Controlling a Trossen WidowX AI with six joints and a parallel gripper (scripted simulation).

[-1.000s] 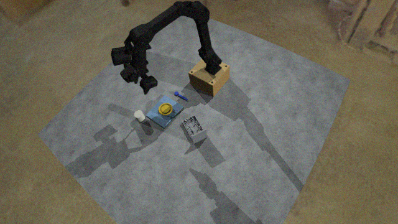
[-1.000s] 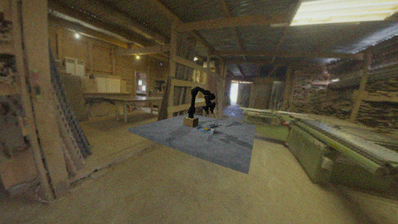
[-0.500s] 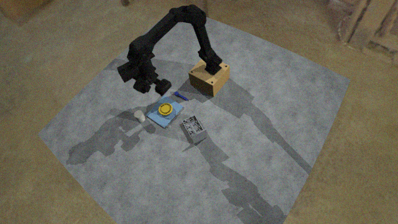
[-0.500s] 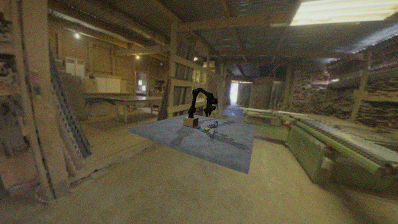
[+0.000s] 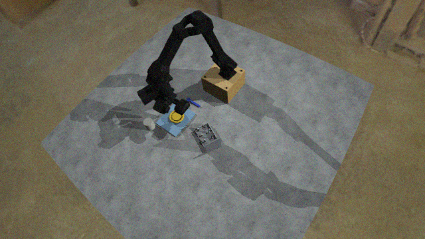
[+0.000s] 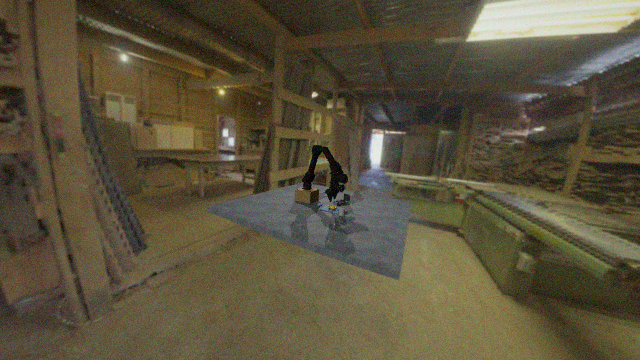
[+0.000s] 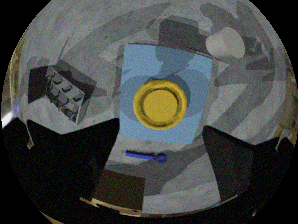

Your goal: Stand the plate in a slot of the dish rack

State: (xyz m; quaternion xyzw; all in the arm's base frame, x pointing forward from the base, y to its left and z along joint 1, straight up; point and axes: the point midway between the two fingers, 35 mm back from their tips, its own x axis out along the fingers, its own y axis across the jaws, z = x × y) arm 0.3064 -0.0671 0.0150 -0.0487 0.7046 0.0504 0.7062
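Note:
The yellow plate lies flat on a light blue square mat. The grey dish rack stands on the grey surface beside the mat, to the right in the top view and to the left in the wrist view. My gripper is open and empty. It points down above the plate, which shows between and just beyond the fingers in the wrist view. In the top view one finger hides part of the mat and the plate's back edge.
A white cup stands near the mat, on the side away from the rack. A small blue utensil lies between the mat and the wooden base block under my arm.

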